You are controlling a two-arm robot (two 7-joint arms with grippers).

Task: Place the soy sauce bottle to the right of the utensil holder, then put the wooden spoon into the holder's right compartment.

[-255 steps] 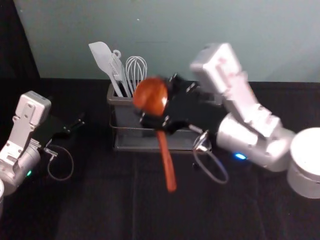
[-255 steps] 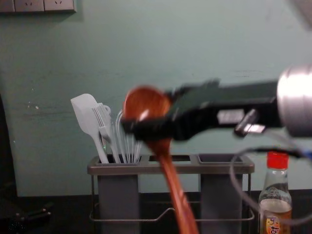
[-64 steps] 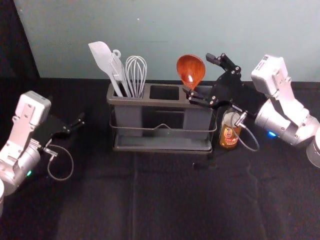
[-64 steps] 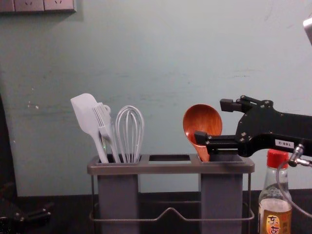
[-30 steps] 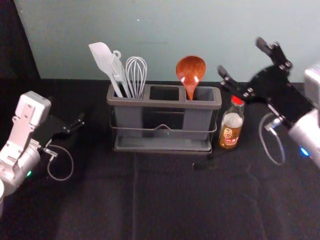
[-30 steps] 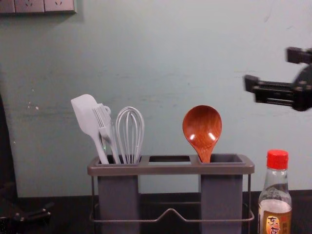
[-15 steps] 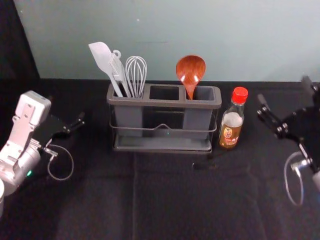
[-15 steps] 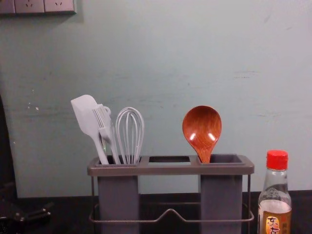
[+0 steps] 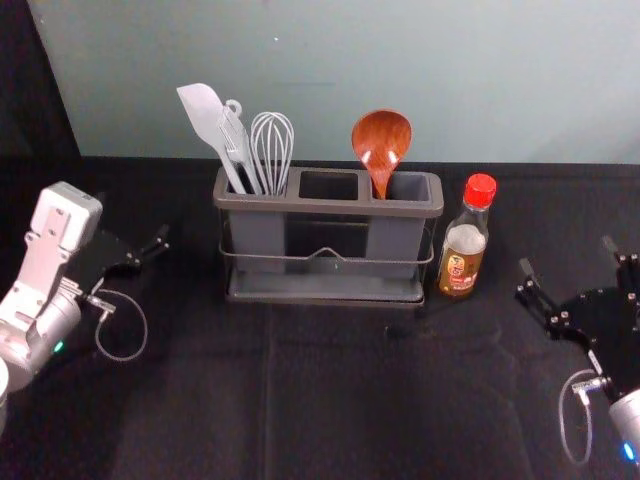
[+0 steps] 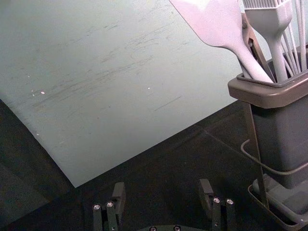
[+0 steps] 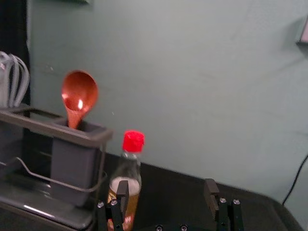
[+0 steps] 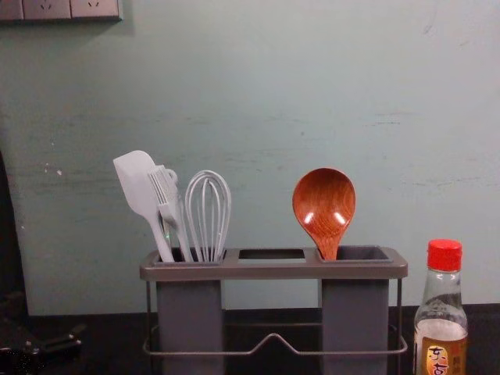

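The wooden spoon point(image 9: 381, 146) stands bowl-up in the right compartment of the grey utensil holder point(image 9: 330, 208), its handle down inside. Just right of the holder, upright on the table, is the soy sauce bottle point(image 9: 465, 245) with a red cap; the chest view shows the same bottle point(image 12: 443, 312) beside the holder. My right gripper point(image 9: 568, 256) is open and empty, to the right of the bottle; in its wrist view the right gripper point(image 11: 166, 195) has its fingers apart. Parked at the left is my left gripper point(image 9: 135, 225), open and empty, as the left wrist view of that gripper point(image 10: 161, 195) confirms.
A white spatula point(image 9: 204, 117), a brush point(image 9: 237, 143) and a whisk point(image 9: 271, 150) stand in the holder's left compartment. Behind the black-covered table point(image 9: 330, 400) rises a pale green wall point(image 9: 450, 80).
The spoon went from my right gripper into the right compartment and was let go. The right gripper then drew back rightward and toward the near side. The left arm stayed put.
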